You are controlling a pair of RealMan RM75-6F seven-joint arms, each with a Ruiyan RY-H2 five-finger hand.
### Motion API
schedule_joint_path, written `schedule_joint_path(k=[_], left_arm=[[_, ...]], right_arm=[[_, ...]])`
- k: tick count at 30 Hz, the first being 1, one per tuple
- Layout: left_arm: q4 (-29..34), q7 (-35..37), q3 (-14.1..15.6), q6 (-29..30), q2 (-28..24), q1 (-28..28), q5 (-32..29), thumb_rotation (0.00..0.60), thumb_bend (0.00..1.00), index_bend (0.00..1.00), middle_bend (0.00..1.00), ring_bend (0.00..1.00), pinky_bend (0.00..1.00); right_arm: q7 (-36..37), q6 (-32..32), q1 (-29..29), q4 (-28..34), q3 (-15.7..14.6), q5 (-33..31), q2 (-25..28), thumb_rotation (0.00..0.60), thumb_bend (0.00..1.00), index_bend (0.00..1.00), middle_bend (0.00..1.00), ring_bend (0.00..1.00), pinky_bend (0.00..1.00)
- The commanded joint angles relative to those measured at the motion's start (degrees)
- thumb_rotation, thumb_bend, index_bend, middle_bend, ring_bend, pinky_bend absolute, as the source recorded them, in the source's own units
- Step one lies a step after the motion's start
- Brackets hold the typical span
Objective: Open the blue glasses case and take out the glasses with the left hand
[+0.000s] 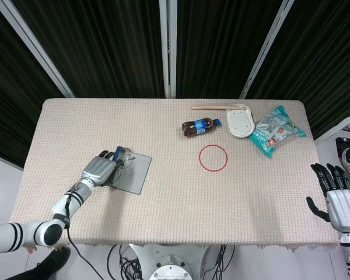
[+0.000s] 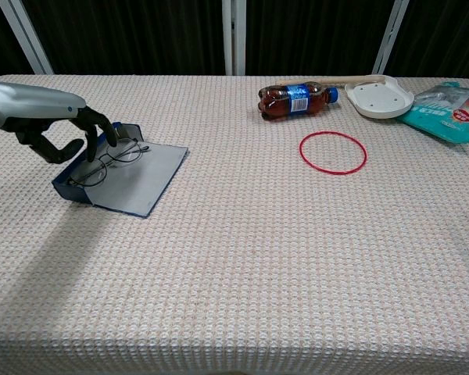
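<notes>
My left hand [image 2: 59, 133] empty, fingers curled, fingertips [image 2: 109, 141] at rim of blue glasses case [image 2: 129, 180], lid flat open. Glasses [image 2: 108, 162] in tray just right of hand, long axis diagonal. My right hand [image 1: 338, 198] spread, well apart at counter [image 1: 175, 192] edge.

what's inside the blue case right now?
The blue glasses case lies open with its flap flat on the table. The glasses rest in it, wire frame visible. The left hand hovers at the case's left end and covers part of it from above.
</notes>
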State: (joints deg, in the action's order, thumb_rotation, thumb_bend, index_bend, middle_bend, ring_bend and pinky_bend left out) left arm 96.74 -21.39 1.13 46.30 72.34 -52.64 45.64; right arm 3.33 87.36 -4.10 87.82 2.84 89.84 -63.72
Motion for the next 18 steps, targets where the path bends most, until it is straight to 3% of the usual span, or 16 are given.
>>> schedule_joint_path(k=[1,5,9,18], left_arm=[[-3.90,9.74,-4.72,2.58,1.58,3.41,4.30,0.600,0.70,0.24,0.36,0.05,0.00],[-10.54,11.70,-7.20,2.57,5.10,3.42,2.58,0.600,0.70,0.24,0.34,0.05,0.00],[-16.60,8.84,-8.16,-0.45,8.60,1.36,-3.12,0.600,0.69,0.23,0.33,0.05,0.00],[-18.48,3.18,-8.16,-6.31,10.32,-2.92,-13.14,0.600,0.68,0.21,0.36,0.08,0.00]], right_arm=[[-0.02,-0.04,-0.01,0.02,-0.03,0.04,0.00,0.600,0.29,0.00,0.11,0.00,0.00],[0.06,-0.12,-0.01,0.02,-0.03,-0.06,0.06,0.600,0.29,0.00,0.11,0.00,0.00],[0.29,-0.18,0.05,-0.15,0.01,-0.32,0.13,0.600,0.29,0.00,0.11,0.00,0.00],[0.84,-0.59,0.24,-0.82,0.02,-1.16,-0.10,0.600,0.29,0.00,0.11,0.00,0.00]])
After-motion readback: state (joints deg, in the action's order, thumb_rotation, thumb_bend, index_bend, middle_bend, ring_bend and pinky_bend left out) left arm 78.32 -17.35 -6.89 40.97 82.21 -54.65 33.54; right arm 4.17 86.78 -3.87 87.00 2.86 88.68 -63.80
